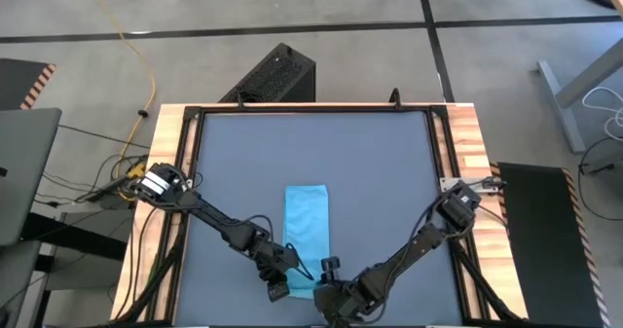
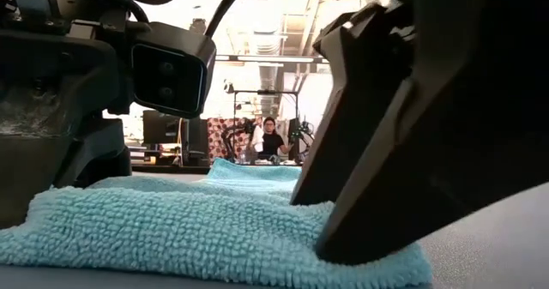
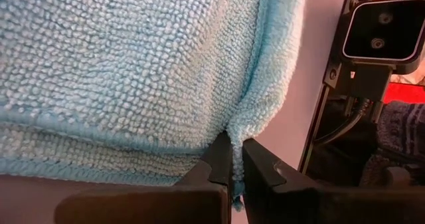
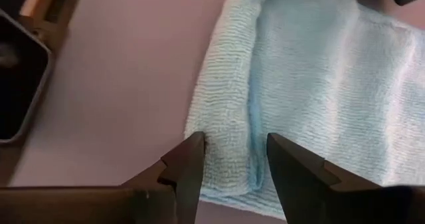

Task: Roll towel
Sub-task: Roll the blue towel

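Blue towel [image 1: 308,233], left pincer [image 3: 232,174] pinching edge

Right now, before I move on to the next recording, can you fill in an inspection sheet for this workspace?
Surface: dark grey tabletop in a wooden frame, bare apart from the job's thing.
Job's things: light blue towel, folded into a narrow strip lying lengthwise near the front edge, not yet rolled.
Clutter: nothing seen on the table.
Grippers: left gripper shut on the towel's near edge; right gripper open, its fingers straddling the near corner fold.
Cables: yellow cable on the floor, with a tangle beside the left arm's base.
Surroundings: black box behind the table; a person far off in the room.
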You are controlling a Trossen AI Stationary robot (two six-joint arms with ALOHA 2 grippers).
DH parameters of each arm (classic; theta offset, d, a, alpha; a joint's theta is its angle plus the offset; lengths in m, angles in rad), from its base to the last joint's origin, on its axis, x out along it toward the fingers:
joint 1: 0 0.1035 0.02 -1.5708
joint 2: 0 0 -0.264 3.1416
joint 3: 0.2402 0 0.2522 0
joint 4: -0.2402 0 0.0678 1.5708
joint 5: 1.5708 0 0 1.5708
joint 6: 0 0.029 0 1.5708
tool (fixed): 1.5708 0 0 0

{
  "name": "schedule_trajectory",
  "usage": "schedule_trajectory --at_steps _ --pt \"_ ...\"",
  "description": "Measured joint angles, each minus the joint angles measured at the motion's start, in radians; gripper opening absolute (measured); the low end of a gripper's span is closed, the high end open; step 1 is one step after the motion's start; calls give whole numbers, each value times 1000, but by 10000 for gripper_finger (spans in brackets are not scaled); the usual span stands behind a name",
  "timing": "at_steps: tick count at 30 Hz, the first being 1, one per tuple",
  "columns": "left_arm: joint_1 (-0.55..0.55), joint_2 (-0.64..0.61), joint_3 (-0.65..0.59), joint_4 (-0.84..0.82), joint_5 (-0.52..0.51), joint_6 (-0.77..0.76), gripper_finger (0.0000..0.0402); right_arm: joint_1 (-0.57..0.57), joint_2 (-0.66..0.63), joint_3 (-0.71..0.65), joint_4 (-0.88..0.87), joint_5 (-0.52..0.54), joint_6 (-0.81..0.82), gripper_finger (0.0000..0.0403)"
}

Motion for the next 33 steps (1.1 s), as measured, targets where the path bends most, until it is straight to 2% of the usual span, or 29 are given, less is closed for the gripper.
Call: schedule_trajectory --at_steps 10,14,20,25,33 --pt "0 0 0 -6 9 3 0 33 8 2 -6 28 95 141" --pt "0 0 0 -6 10 3 0 37 8 2 -20 28 167 101" --pt "5 0 0 -6 20 7 0 34 8 2 -26 6 281 19" --pt "18 0 0 8 62 6 0 21 -13 1 -33 -63 411 19" --pt "19 0 0 0 124 -58 0 -23 -35 1 -1 -264 678 14"
